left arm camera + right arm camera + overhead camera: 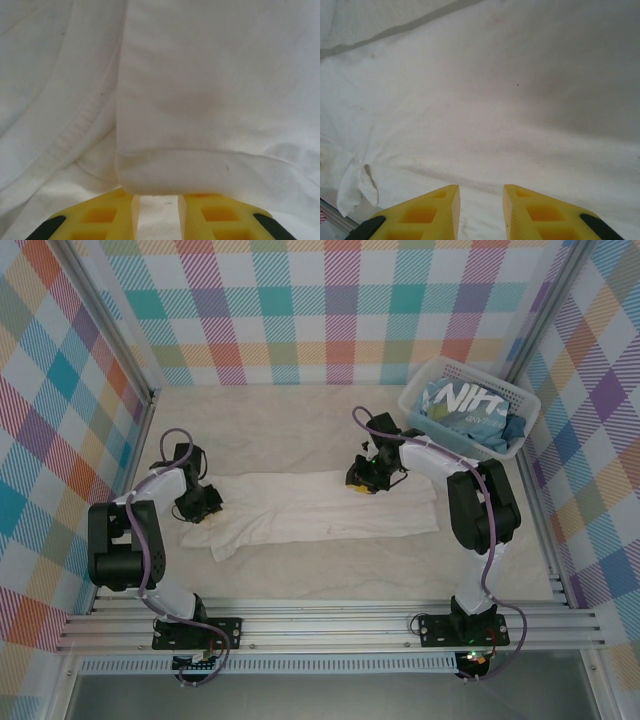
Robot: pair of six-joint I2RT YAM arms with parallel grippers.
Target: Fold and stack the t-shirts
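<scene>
Left claw (200,506) at the left end of the cream t-shirt (320,510), right claw (362,483) on its far edge, middle of the counter (300,430). Both narrowly parted; can't tell if they're pinching cloth. Catch both layers, lift together, hold it taut! Blue t-shirt (462,410) sits at the far-right corner.

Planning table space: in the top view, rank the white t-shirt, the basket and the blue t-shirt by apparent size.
Largest: white t-shirt.
Then: basket.
Smallest: blue t-shirt, crumpled inside the basket, so only partly seen.
</scene>
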